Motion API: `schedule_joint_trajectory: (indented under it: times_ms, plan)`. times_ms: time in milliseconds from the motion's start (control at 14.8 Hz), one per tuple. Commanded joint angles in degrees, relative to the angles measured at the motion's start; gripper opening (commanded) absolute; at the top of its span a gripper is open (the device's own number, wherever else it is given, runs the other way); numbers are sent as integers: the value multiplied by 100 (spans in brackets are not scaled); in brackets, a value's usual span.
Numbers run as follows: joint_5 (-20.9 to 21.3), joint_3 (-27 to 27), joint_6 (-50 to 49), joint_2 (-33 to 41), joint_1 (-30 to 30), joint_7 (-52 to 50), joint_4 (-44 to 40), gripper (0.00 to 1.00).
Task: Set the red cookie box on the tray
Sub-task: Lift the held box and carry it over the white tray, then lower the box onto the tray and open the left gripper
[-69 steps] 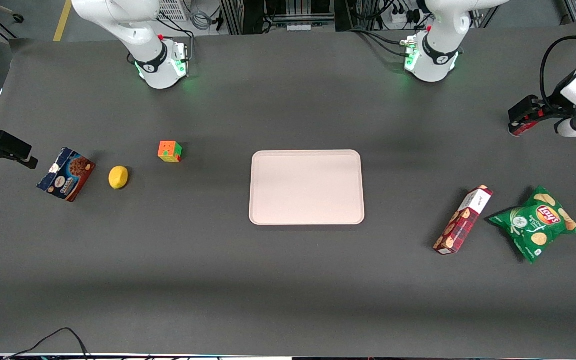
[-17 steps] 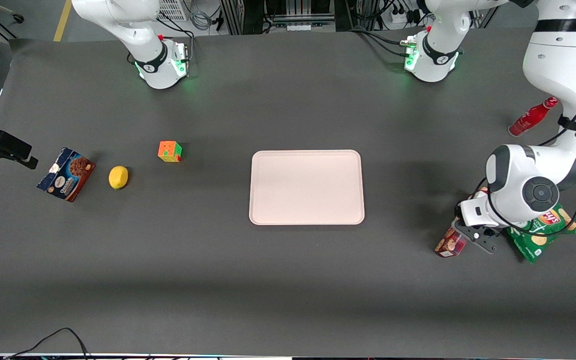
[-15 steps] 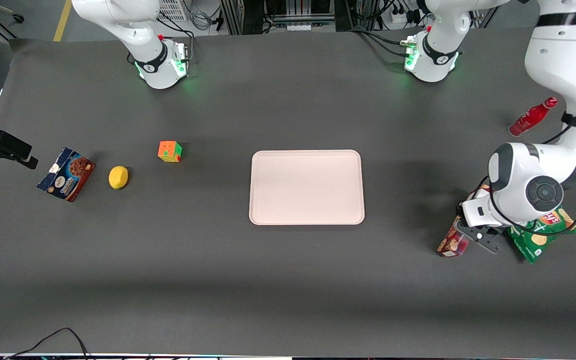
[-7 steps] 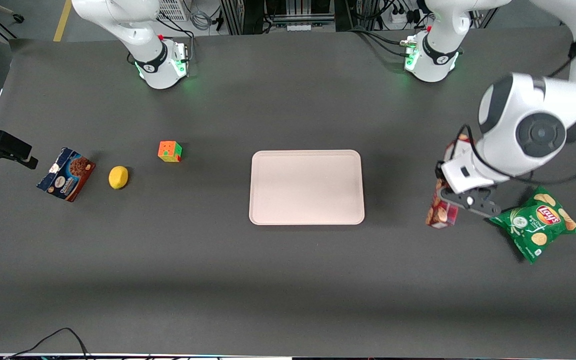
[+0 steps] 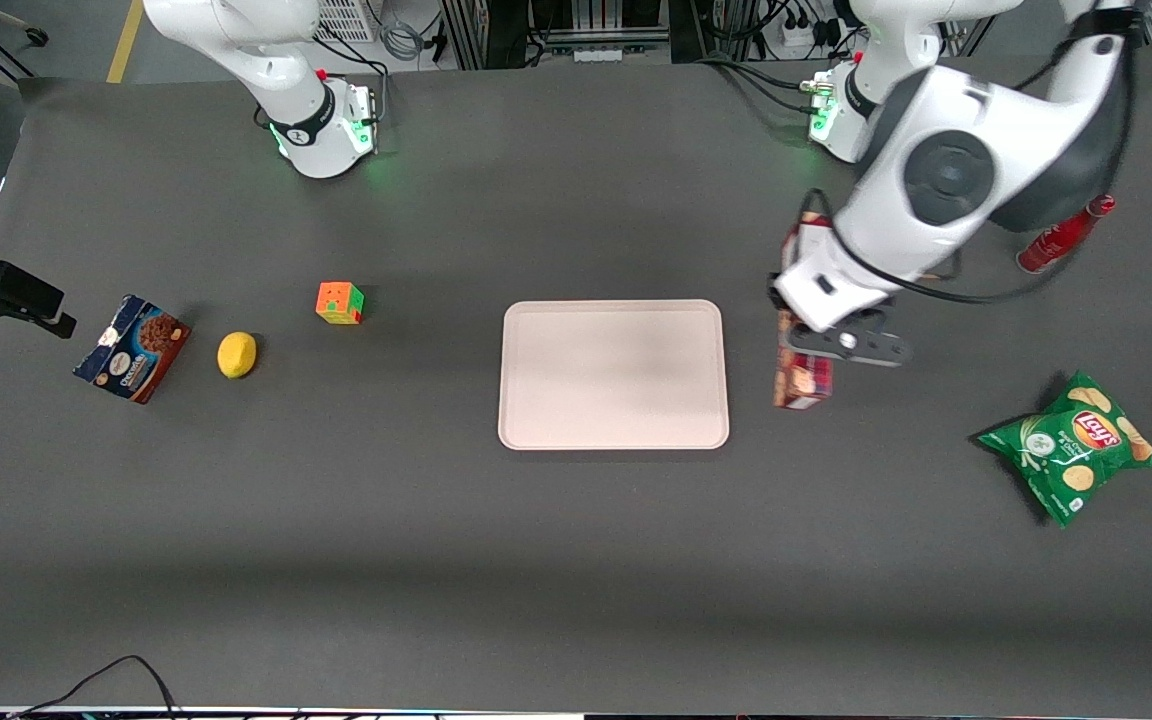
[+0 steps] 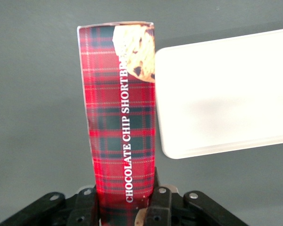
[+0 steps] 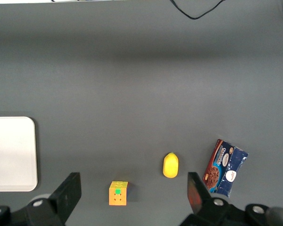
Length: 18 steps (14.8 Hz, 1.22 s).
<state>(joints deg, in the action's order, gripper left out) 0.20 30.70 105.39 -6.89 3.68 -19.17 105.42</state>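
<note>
The red cookie box [image 5: 802,378], a slim tartan carton, hangs in the air in my left gripper [image 5: 804,330], just beside the tray's edge toward the working arm's end. My gripper is shut on the box. In the left wrist view the box [image 6: 119,113] sticks out from between the fingers [image 6: 161,203], with the tray [image 6: 226,94] beside it below. The pale pinkish-cream tray [image 5: 613,373] lies bare in the middle of the table. The arm hides most of the box in the front view.
A green chip bag [image 5: 1073,446] and a red bottle [image 5: 1058,236] lie toward the working arm's end. A colour cube [image 5: 339,302], a lemon [image 5: 236,354] and a blue-and-brown cookie box [image 5: 132,347] lie toward the parked arm's end.
My gripper closed on the red cookie box where it lay beside the chip bag, lifted it off the table and carried it toward the tray. The bottle is uncovered again.
</note>
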Motion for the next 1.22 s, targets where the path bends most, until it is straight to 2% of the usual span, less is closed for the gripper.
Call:
schedule_joint_trajectory:
  times_ms: [0,339,542,678,746,1153]
  plan:
    - [-47,340,752,-66,-42,-912,460,0]
    - [50,569,2439,-294,-148,-1537,1568,0]
    - [94,569,3057,-681,-279,-1616,1772,0]
    - [504,560,3075,-892,-385,-1852,1772,0]
    - [994,560,3293,-1163,-463,-2411,1763,0]
    - [1192,209,3945,-1709,-692,-2663,1728,0]
